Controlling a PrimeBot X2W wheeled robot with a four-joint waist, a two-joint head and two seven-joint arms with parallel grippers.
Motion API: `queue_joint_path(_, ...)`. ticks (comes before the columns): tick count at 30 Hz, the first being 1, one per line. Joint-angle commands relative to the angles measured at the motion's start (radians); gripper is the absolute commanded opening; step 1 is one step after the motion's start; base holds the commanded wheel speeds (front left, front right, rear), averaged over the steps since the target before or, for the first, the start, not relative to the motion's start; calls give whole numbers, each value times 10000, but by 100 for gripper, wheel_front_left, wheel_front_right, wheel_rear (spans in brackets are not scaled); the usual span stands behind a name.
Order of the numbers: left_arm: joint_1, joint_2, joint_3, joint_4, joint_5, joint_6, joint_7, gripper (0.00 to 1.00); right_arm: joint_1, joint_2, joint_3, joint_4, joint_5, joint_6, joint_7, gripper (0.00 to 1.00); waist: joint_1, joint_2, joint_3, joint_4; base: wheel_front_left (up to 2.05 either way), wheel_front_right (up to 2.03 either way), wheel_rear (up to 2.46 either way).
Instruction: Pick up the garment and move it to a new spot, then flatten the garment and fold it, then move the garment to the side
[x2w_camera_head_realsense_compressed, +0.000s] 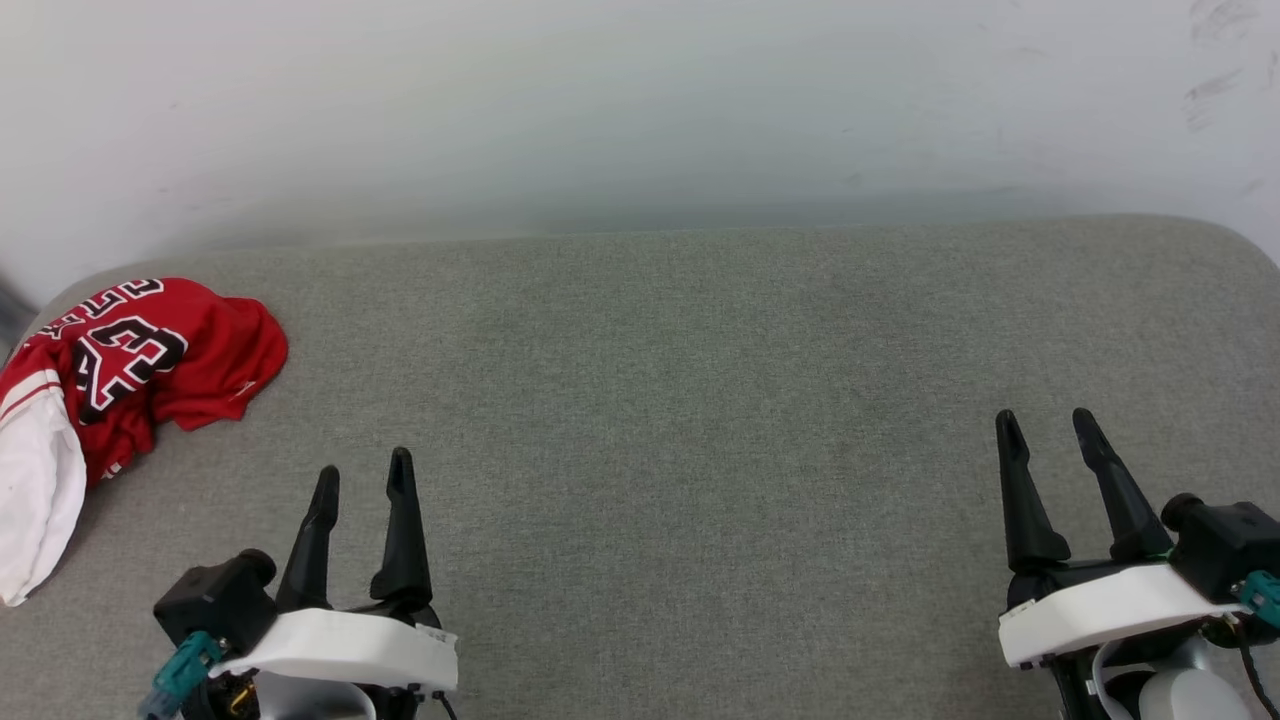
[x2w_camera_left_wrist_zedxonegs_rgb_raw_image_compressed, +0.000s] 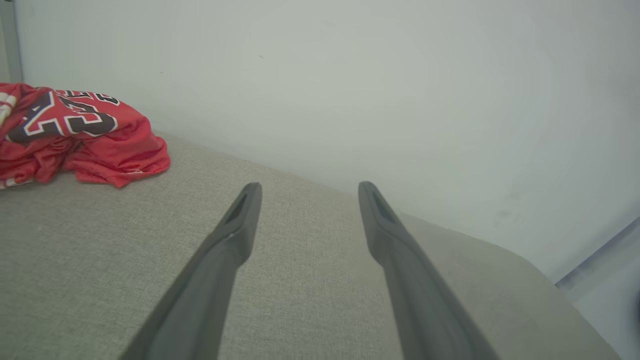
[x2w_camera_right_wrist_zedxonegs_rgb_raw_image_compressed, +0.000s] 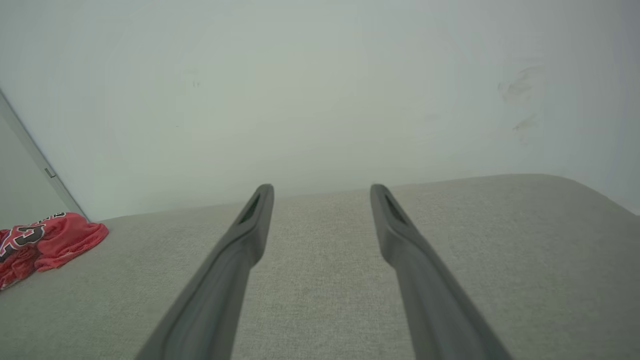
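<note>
1. Padded surface (x2w_camera_head_realsense_compressed: 700, 400): grey woven fabric with rounded far corners. It spans the scene from left to right.

2. Wall (x2w_camera_head_realsense_compressed: 600, 100): pale and plain, standing along the far edge of the padded surface. It has faint scuff marks at the far right.

3. Garment (x2w_camera_head_realsense_compressed: 150, 360): a red jersey shirt lying crumpled in a heap on the far-left corner of the padded surface, close to the wall.
- Black numerals and letters with white outlines face up across the top of the heap.
- A white sleeve with red-and-white striped trim trails from the heap toward the near left, along the edge of the surface.
- It is unfolded and bunched, with neither gripper touching it.

4. Left gripper (x2w_camera_head_realsense_compressed: 364, 462): at the near left, over bare fabric, with its fingers pointing toward the wall.
- The two dark fingers are moderately spread and grip nothing.
- The garment lies to its far left, near but apart.

5. Right gripper (x2w_camera_head_realsense_compressed: 1043, 414): at the near right, also pointing toward the wall.
- The fingers are spread to about the same width and grip nothing.
- It is well apart from the garment, which is across the whole surface.
</note>
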Motion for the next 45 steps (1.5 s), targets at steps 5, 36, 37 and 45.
queue_joint_path(5, 86, 236, -509, 69, 717, 221, -214, 100, -76, -1, -22, -6, -925, 0, -223, 100, 0, -1, 11, -14, 0, 0, 0)
queue_joint_path(36, 345, 119, -761, 108, 2365, -312, -879, 100, -77, 5, 101, 206, -2048, -1, -880, 100, 0, -1, 136, -100, 0, 0, 0)
queue_joint_path(37, 355, 92, -657, 120, 2423, -416, -896, 100, -76, 5, 105, 233, -1910, -1, -901, 100, 0, -1, 138, -103, 0, 0, 0)
queue_joint_path(45, 451, -34, -201, 395, 2777, -919, -1055, 100, -46, 6, 201, 502, -1757, -1, -1063, 100, 0, -1, 138, -160, 0, 0, 0)
